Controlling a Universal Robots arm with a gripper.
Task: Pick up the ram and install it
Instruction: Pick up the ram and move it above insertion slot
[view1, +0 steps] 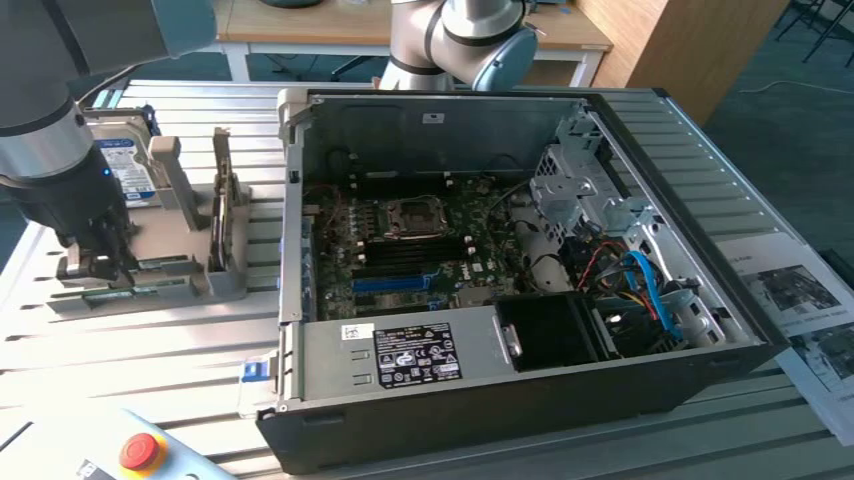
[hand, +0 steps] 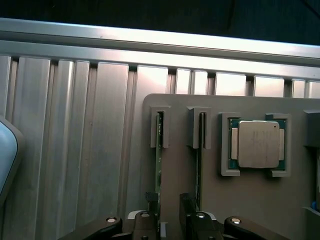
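Hand (hand: 167, 222), fingers apart, low over ram (hand: 158, 160) in grey holder (hand: 250, 205).

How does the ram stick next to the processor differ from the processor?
The ram stick stands on edge in a narrow slot; the processor lies flat in a square pocket, silver lid up. The ram stick is long and thin; the processor nearly square. The ram stick runs up beside the hand; the processor sits clear of it. Both rest in the grey holder.
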